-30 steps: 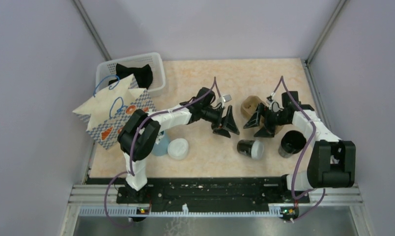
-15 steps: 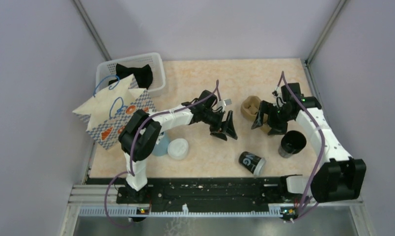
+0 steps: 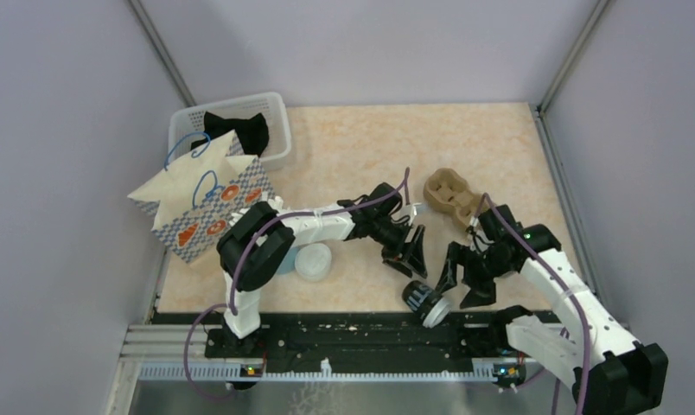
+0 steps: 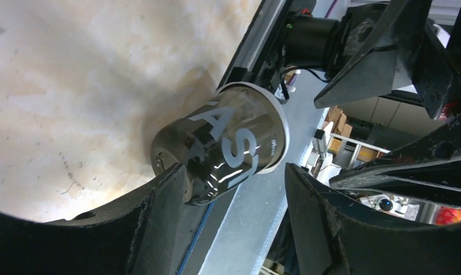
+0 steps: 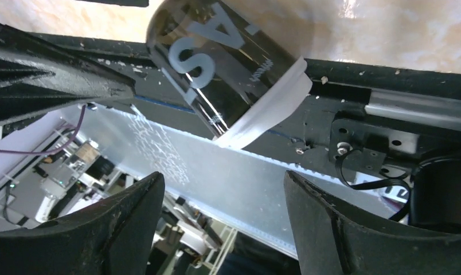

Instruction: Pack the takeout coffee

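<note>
The takeout coffee (image 3: 422, 302) is a dark cup with a greyish-white lid. It lies on its side at the table's near edge, lid toward the black rail. My left gripper (image 3: 406, 263) is open just behind it. In the left wrist view the cup (image 4: 228, 143) lies between the spread jaws of the gripper (image 4: 234, 170), its base beside one finger. My right gripper (image 3: 463, 280) is open just right of the cup. In the right wrist view the cup (image 5: 214, 57) and its lid (image 5: 271, 103) hang over the rail, beyond the empty gripper (image 5: 223, 177).
A patterned paper bag (image 3: 207, 207) with blue handles stands at the left, before a white basket (image 3: 275, 130) holding black cloth. A brown cup carrier (image 3: 452, 190) lies behind the right arm. A white lid (image 3: 314, 261) lies beside the left arm. The black rail (image 3: 344, 333) borders the near edge.
The coffee cup has rolled a little closer to the near edge. Both open grippers have moved toward the near edge after it.
</note>
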Robot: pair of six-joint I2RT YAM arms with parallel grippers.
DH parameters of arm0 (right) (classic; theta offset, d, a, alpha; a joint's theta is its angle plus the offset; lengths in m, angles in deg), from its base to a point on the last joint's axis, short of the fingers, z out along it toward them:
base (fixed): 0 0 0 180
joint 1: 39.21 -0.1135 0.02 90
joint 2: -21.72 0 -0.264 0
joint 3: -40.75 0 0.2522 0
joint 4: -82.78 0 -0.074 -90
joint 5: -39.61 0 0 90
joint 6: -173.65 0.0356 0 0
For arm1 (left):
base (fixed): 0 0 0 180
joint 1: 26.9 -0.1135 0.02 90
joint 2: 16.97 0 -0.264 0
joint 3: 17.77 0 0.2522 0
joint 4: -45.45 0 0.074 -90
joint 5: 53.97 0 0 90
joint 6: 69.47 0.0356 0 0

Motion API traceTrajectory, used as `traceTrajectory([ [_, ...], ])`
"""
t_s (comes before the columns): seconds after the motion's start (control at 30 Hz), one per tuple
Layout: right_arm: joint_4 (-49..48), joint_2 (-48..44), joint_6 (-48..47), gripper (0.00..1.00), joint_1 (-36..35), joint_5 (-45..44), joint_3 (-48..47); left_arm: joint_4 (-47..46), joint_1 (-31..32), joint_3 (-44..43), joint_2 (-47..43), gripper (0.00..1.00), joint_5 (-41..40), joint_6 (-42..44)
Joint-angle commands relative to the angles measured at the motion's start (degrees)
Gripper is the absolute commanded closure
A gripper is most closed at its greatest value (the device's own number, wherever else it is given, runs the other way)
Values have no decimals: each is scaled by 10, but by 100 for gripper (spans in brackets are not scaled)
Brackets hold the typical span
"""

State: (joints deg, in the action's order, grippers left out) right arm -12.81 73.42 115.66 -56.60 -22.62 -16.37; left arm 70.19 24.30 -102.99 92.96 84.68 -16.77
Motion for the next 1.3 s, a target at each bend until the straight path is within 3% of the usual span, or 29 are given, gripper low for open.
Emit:
traceTrajectory([
  [0.0, -41, -21, 43, 25, -18, 40, 29, -60, -7, 40, 0, 31, 14, -41],
  [0.17, -58, -42, 60, 25, -34, 55, 53, -9, -7, 43, -31, 25, -21, 3],
  [0.4, -125, -17, 81, 27, -47, 57, 93, -27, -7, 64, -40, 27, -4, -10],
  [0.93, -231, 0, 161, 27, -67, 78, 80, 10, -8, 86, -36, 49, -37, 12],
  [1.13, -304, 42, 183, 26, -68, 44, 67, 11, -29, 110, -69, 43, -71, 14],
  [1.27, -335, 99, 180, 24, -67, -11, 23, 9, -56, 127, -92, 31, -92, 10],
])
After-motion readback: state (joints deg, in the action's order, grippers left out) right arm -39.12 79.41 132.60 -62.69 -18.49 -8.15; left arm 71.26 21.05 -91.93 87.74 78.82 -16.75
